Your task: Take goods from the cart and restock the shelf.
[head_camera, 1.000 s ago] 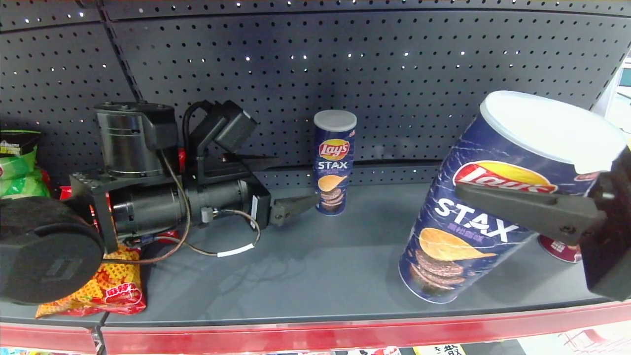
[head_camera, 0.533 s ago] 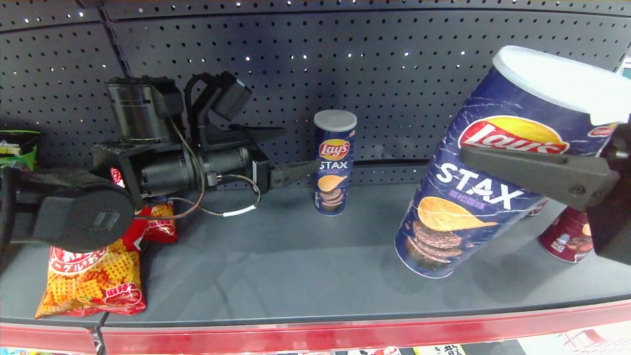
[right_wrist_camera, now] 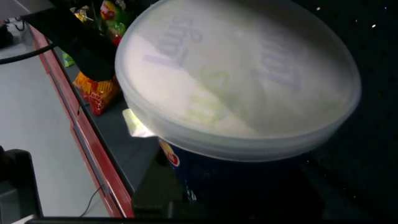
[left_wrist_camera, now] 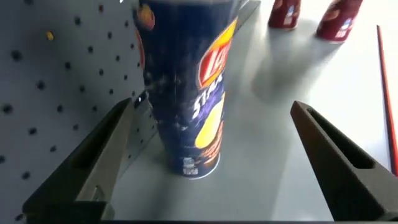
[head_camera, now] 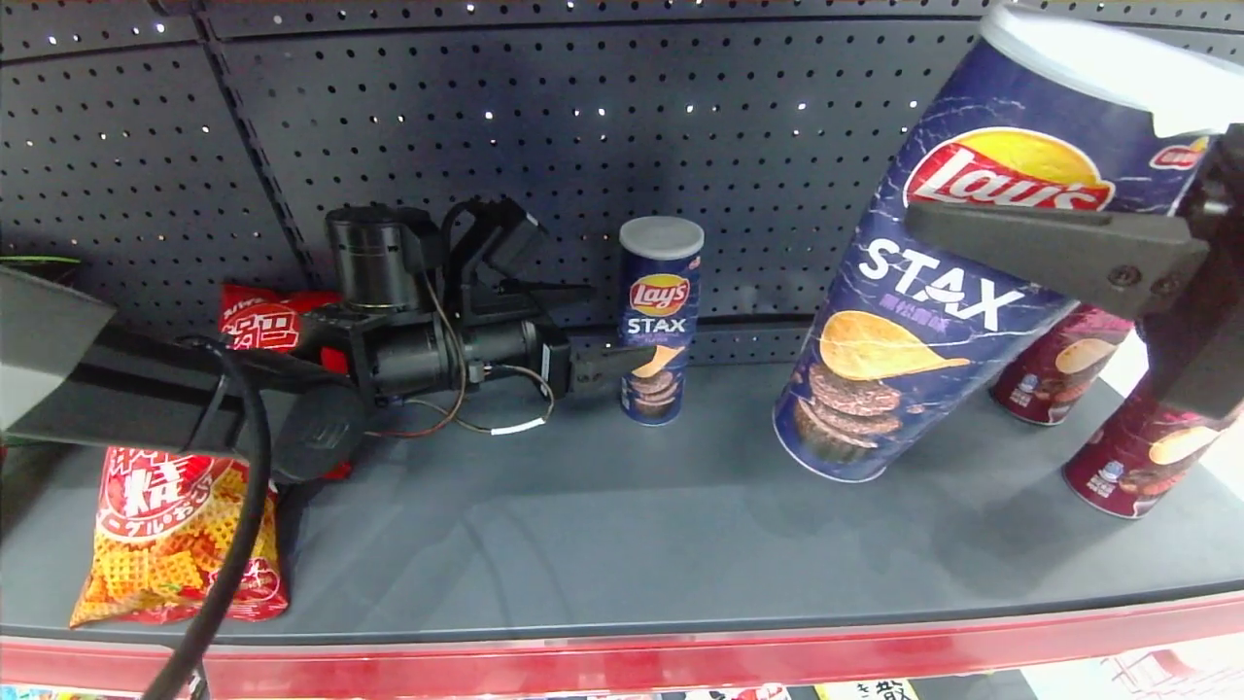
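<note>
Head view: right claw grips a tilted blue, white-lidded chip can.

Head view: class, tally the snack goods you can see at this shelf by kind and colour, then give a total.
Dark blue cylindrical crisp tubes with white lids: 2, a standing tube and a tilted tube
Maroon cylindrical crisp tubes: 2
Red and orange snack bags: 2
Total: 6
</note>
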Motion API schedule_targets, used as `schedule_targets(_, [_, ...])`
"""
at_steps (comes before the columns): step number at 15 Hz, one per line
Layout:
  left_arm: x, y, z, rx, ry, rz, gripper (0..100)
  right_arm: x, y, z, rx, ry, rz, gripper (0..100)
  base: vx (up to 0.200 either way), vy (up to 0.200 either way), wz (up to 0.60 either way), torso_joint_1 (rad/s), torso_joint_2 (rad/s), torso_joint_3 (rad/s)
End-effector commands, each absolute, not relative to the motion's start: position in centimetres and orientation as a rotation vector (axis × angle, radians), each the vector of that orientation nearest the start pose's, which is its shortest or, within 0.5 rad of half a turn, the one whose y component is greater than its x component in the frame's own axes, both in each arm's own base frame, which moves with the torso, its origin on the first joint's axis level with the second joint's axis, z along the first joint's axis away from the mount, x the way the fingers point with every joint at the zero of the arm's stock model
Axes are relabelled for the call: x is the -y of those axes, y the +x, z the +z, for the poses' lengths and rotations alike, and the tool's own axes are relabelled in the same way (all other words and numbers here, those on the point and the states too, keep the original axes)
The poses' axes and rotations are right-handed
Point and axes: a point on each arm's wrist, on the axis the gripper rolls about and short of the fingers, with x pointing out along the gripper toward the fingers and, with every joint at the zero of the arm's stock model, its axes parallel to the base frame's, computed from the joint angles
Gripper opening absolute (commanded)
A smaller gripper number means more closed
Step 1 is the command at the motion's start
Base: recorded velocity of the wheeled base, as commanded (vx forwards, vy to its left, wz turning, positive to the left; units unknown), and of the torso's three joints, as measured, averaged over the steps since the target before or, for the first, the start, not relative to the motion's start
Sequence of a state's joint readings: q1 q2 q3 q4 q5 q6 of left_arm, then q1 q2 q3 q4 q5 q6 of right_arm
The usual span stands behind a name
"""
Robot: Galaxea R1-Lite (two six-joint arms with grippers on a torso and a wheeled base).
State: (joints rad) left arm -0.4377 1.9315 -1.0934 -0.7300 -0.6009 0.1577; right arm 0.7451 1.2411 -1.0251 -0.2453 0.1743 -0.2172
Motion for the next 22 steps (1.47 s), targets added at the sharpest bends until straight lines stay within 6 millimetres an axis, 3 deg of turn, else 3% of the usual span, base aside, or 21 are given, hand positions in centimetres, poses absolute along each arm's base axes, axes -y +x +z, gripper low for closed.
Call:
schedule_targets(1, [17.1, 34.2, 18.1, -0.056, 0.132, -1.036, 100, -13.2, 13.7, 32.3, 0.132, -0.193, 0.913, 0, 0.0, 0.0, 0.0, 0.0, 0.0, 0.0])
schedule_targets(14, [19.2, 38.5, 15.4, -0.056, 0.13, -1.072, 100, -12.8, 13.7, 31.5, 0.106, -0.196, 0.904, 0, 0.0, 0.0, 0.0, 0.0, 0.0, 0.0])
schedule_targets(22, [20.4, 39.7, 14.7, -0.027, 0.127, -1.127, 100, -13.1, 14.0, 31.1, 0.085, -0.199, 0.906, 0, 0.0, 0.0, 0.0, 0.0, 0.0, 0.0])
